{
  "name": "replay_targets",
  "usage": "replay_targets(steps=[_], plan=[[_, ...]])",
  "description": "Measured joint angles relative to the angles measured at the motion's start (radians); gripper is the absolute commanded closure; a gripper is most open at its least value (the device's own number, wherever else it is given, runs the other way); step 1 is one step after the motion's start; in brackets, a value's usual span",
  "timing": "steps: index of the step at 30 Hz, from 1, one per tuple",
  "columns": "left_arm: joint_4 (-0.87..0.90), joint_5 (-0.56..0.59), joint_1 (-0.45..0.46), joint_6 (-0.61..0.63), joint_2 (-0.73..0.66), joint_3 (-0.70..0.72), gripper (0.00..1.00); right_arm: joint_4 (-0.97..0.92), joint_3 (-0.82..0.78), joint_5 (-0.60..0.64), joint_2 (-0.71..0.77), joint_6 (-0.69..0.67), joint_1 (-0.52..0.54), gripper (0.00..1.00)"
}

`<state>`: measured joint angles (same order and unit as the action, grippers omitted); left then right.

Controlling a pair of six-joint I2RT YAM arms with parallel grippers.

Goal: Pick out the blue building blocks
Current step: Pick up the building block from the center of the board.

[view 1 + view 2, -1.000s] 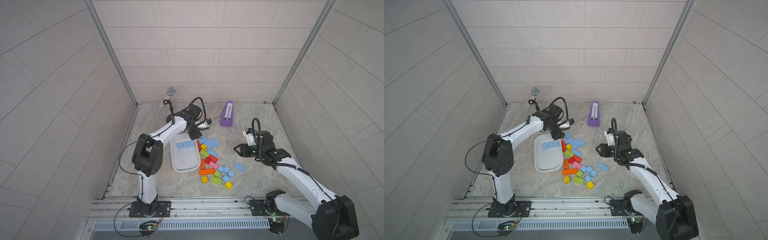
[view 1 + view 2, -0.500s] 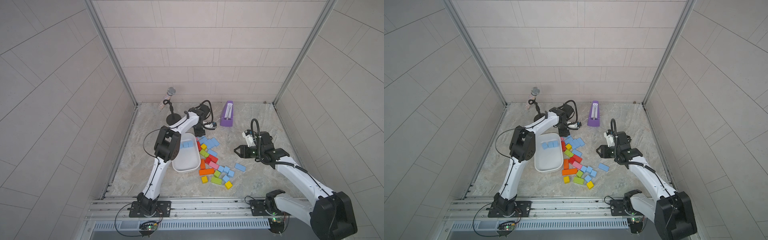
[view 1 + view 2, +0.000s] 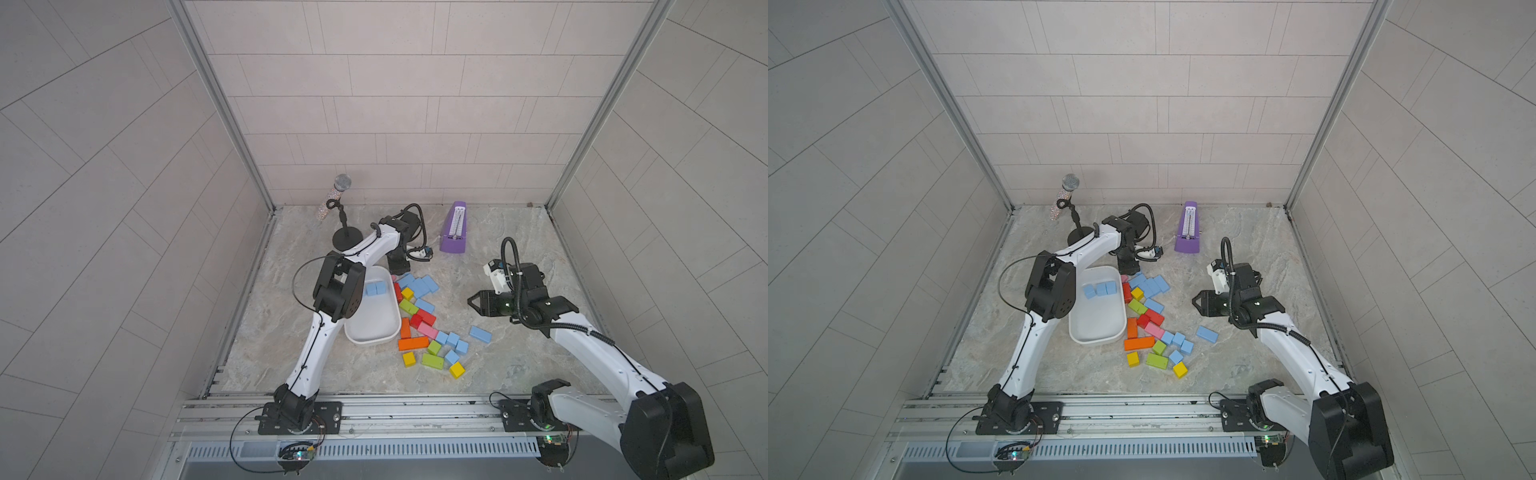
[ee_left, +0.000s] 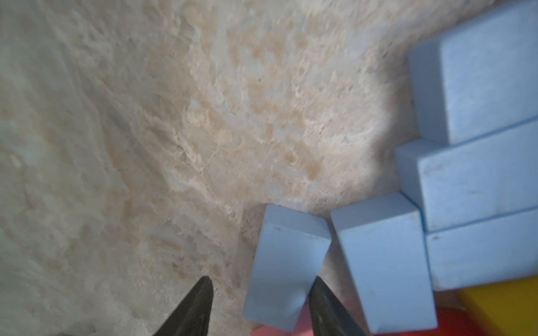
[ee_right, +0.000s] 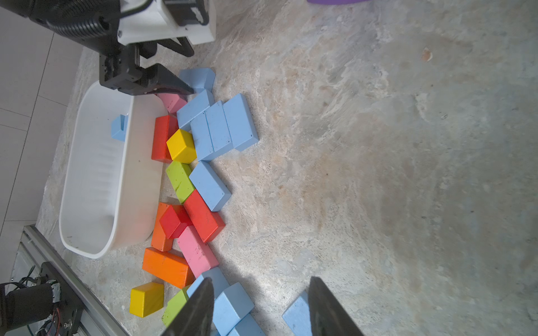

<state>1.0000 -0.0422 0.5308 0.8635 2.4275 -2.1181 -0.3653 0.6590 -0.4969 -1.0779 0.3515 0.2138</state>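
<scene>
Several blue building blocks lie among coloured ones right of a white tray; three more blue blocks sit inside the tray. My left gripper is low at the pile's far end, open around one blue block. One finger touches that block and the opposite finger stands apart from it. The same gripper shows in both top views. My right gripper hovers open and empty over the floor, near a lone blue brick and small blue cubes.
Red, orange, yellow, green and pink blocks are mixed into the pile. A purple metronome stands at the back. A microphone on a black stand is behind the left arm. The tray lies close against the blocks.
My left arm swung its elbow inward and brought its gripper down around a blue block at the pile's far end, the jaws narrowing. The right arm has stayed in place.
</scene>
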Motion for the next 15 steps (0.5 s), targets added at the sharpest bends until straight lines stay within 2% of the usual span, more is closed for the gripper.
replay_targets(steps=[6, 10, 15], plan=[[0.006, -0.006, 0.0, -0.001, 0.02, -0.023, 0.61, -0.001, 0.0, -0.001, 0.002, 0.0, -0.003, 0.46], [0.013, -0.008, 0.0, -0.002, 0.026, -0.044, 0.65, -0.002, 0.0, 0.0, 0.008, 0.0, -0.003, 0.46], [0.039, -0.029, 0.0, -0.028, 0.0, -0.071, 0.66, 0.001, 0.0, 0.0, 0.024, 0.015, -0.003, 0.46]])
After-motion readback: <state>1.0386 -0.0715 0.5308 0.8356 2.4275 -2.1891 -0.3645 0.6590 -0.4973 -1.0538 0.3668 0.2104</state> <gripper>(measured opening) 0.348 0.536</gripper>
